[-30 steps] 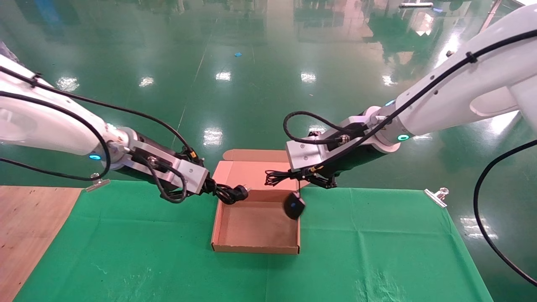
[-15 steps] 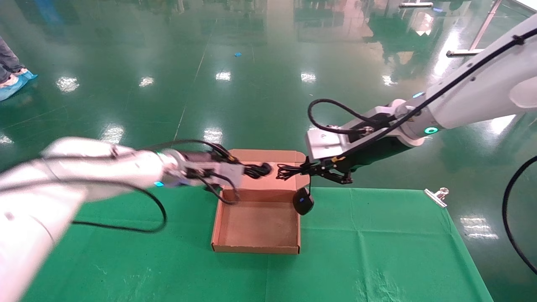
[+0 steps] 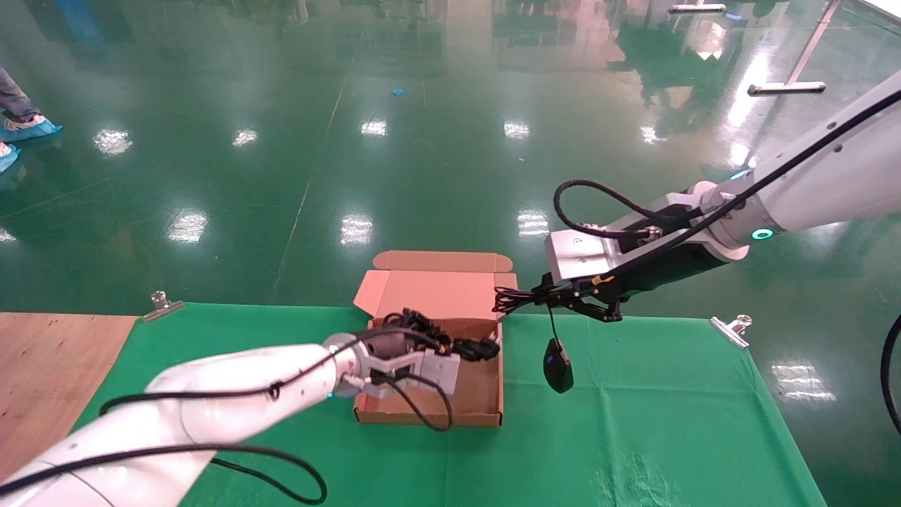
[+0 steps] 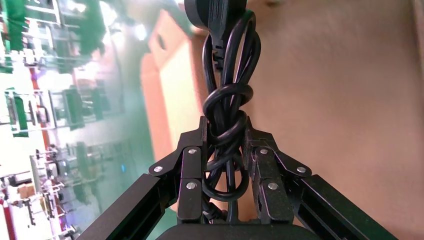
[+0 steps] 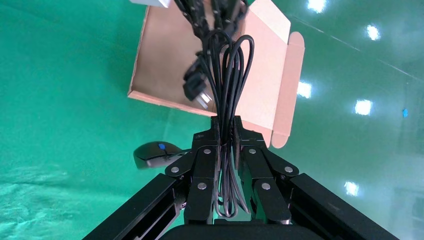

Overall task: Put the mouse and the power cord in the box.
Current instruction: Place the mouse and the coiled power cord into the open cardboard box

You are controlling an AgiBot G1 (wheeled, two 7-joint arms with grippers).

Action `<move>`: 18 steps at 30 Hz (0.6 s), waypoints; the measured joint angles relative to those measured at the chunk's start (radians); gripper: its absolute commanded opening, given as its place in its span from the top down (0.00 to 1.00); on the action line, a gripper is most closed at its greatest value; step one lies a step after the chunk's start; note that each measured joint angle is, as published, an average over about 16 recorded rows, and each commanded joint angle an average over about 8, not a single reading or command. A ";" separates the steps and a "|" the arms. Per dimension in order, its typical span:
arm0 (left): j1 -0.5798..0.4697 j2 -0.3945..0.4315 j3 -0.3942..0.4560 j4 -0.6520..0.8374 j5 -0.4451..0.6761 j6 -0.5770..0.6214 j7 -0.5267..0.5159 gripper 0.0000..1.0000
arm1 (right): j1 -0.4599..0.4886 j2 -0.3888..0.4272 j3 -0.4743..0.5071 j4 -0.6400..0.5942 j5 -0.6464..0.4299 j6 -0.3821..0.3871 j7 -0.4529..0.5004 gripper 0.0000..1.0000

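Matt brown cardboard box (image 3: 431,292), green cloth (image 3: 633,422), glossy floor (image 3: 422,141), seemingly rubbery power cord (image 4: 227,100)

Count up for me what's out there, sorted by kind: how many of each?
Mouse: 1
Power cord: 1
Box: 1
Clips: 2
Grippers, left and right: 2
Total: 7

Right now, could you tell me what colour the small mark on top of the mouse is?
Blue. The mouse shows it best in the right wrist view.
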 measured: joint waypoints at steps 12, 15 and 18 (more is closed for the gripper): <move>0.016 -0.003 0.117 -0.008 -0.012 -0.062 -0.136 0.02 | -0.019 0.011 0.003 0.013 0.004 0.005 0.007 1.00; 0.016 -0.004 0.131 -0.009 -0.036 -0.069 -0.141 0.00 | -0.023 0.012 0.003 0.014 0.005 0.006 0.008 1.00; 0.016 -0.005 0.143 -0.008 -0.062 -0.074 -0.136 0.00 | -0.027 0.012 0.003 0.016 0.006 0.005 0.009 1.00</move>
